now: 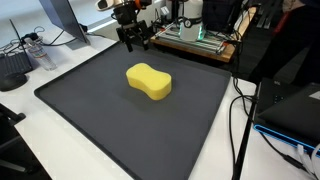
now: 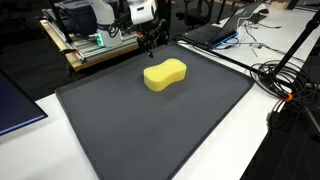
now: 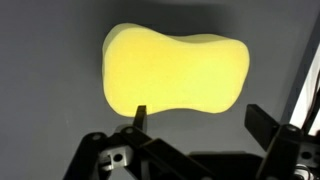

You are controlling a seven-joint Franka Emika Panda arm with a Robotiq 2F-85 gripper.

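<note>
A yellow peanut-shaped sponge (image 1: pixel 149 81) (image 2: pixel 164 74) lies flat on the dark grey mat (image 1: pixel 100 120) (image 2: pixel 150 130), toward its far side. My gripper (image 1: pixel 135 42) (image 2: pixel 151 42) hangs above the mat's far edge, a short way behind the sponge and clear of it. In the wrist view the sponge (image 3: pixel 175 70) fills the upper half, and my gripper (image 3: pixel 198 118) stands open just below its edge, with only bare mat between the two black fingers (image 3: pixel 140 115).
Behind the mat stands a wooden frame with electronics (image 1: pixel 195 38) (image 2: pixel 95 45). Black cables (image 1: pixel 245 120) (image 2: pixel 285 80) trail along one side of the mat. A laptop (image 2: pixel 215 30) lies beside it on the white table.
</note>
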